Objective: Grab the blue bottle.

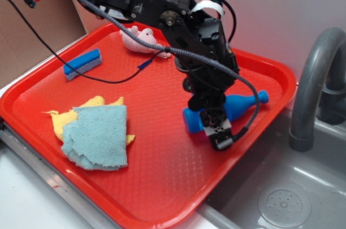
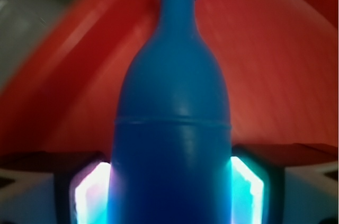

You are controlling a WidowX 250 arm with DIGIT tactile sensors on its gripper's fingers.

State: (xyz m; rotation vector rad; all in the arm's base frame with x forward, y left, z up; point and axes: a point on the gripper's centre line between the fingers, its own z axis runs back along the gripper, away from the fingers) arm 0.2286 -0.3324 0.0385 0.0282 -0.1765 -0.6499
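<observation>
The blue bottle (image 1: pixel 241 104) lies on its side at the right of the red tray (image 1: pixel 162 185), its ribbed cap pointing toward the tray's right rim. My gripper (image 1: pixel 212 124) is down over the bottle's thick body, one finger on each side. In the wrist view the bottle (image 2: pixel 175 113) fills the whole gap of the gripper (image 2: pixel 169 187). Both lit pads (image 2: pixel 90 195) press against its sides, and its neck points away over the red tray (image 2: pixel 275 65). The gripper is shut on the bottle, whose base end is visible just beyond the fingers.
A pale blue cloth (image 1: pixel 100 137) lies over a yellow cloth (image 1: pixel 65 118) at the tray's left. A blue-and-white sponge (image 1: pixel 82 64) and a pink toy (image 1: pixel 139 39) sit at the back. A grey faucet (image 1: pixel 313 77) and sink (image 1: pixel 281 199) are at the right.
</observation>
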